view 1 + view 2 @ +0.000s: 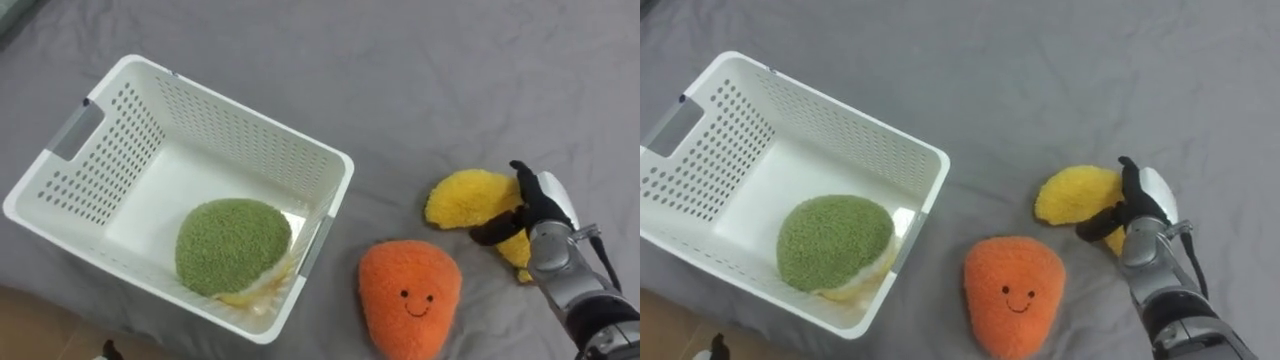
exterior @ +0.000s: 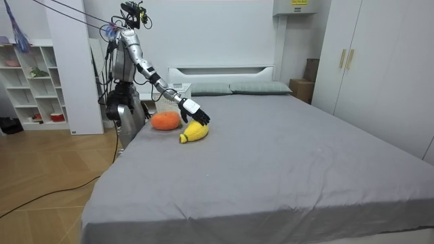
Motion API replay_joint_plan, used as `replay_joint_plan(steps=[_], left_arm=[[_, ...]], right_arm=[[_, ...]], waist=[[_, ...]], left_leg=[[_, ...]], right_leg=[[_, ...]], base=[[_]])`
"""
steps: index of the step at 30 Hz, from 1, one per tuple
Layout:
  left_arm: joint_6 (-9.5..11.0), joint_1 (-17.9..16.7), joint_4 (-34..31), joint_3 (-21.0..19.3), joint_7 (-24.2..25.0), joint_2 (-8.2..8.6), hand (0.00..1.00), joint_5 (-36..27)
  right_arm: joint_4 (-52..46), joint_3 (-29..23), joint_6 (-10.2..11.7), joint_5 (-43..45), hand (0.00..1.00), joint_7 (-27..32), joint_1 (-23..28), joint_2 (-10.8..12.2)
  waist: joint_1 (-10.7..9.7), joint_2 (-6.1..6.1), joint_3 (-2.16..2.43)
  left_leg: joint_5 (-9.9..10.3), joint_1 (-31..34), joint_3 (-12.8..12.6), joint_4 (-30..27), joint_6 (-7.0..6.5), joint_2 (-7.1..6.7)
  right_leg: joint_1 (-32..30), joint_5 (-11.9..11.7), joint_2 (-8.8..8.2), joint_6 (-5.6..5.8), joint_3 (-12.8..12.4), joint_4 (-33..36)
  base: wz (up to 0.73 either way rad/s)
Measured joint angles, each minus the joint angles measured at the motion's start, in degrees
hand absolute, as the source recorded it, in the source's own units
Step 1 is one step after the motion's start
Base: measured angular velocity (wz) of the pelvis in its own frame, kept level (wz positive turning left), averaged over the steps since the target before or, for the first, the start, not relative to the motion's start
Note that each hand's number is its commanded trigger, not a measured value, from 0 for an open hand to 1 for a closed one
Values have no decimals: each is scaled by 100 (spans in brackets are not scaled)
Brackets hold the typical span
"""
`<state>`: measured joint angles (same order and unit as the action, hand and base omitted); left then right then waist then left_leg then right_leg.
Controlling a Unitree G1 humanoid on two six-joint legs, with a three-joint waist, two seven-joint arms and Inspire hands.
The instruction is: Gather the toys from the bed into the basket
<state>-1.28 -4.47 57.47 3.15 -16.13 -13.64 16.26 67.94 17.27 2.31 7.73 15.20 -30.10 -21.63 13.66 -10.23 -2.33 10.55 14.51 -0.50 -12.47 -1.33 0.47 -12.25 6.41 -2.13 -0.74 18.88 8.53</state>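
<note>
A yellow plush toy (image 1: 465, 200) lies on the grey bed sheet (image 1: 420, 80), and my right hand (image 1: 545, 215) is over its right end with dark fingers open. To its left, slightly nearer me, lies an orange plush toy (image 1: 410, 295) with a smiling face. A white perforated basket (image 1: 250, 125) stands on the bed to the left and holds a round green plush toy (image 1: 232, 245) in its near corner. In the room view I stand at the bed's corner with my right hand (image 2: 192, 110) stretched out over the yellow toy (image 2: 194, 132).
The sheet beyond the toys is bare and wrinkled. Two pillows (image 2: 230, 88) lie at the headboard. A white shelf unit (image 2: 34, 81) stands behind me and a wardrobe (image 2: 366, 68) at the room view's right. The bed's near edge runs under the basket.
</note>
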Motion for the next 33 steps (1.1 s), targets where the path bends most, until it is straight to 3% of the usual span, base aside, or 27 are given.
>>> replay_joint_plan(steps=[2,3,4,5,14,23,33], left_arm=[[3,24,2,53,9,-38,0,-2],[3,38,3,63,10,-53,0,-1],[3,40,3,76,11,-63,0,-1],[3,41,10,107,16,-81,0,1],[-3,56,49,158,63,-103,0,-93],[-15,57,119,220,58,-102,0,-105],[63,167,35,215,-125,-98,0,-233]], right_arm=[[97,28,1,158,0,-35,-42,-5],[139,37,-6,239,7,-48,-42,-8],[152,60,-21,275,60,-50,-42,-11],[167,104,-59,385,100,-69,-42,-23],[219,183,-182,640,100,-148,-41,-238],[369,241,-360,650,100,-260,20,-220],[330,402,-265,624,100,-431,66,-236]], waist=[[0,-2,-2],[2,-3,-2],[2,-3,-2],[8,-3,-2],[74,-45,-23],[89,-45,-24],[70,-51,-18]], left_leg=[[0,3,8,0,-1,-4],[-2,7,20,0,-4,-8],[-3,10,23,0,-5,-10],[-5,11,24,0,-7,-14],[-12,13,42,-17,-18,-28],[-27,39,86,-26,-7,-30],[-31,-72,72,-22,-13,-30]], right_leg=[[1,0,-3,0,15,1],[0,0,-7,0,23,3],[0,0,-9,0,28,3],[-1,0,-13,0,28,3],[11,0,-21,0,34,8],[18,0,-19,0,99,8],[125,0,-32,0,95,1]], base=[[2],[4],[3],[0],[1],[4],[0]])
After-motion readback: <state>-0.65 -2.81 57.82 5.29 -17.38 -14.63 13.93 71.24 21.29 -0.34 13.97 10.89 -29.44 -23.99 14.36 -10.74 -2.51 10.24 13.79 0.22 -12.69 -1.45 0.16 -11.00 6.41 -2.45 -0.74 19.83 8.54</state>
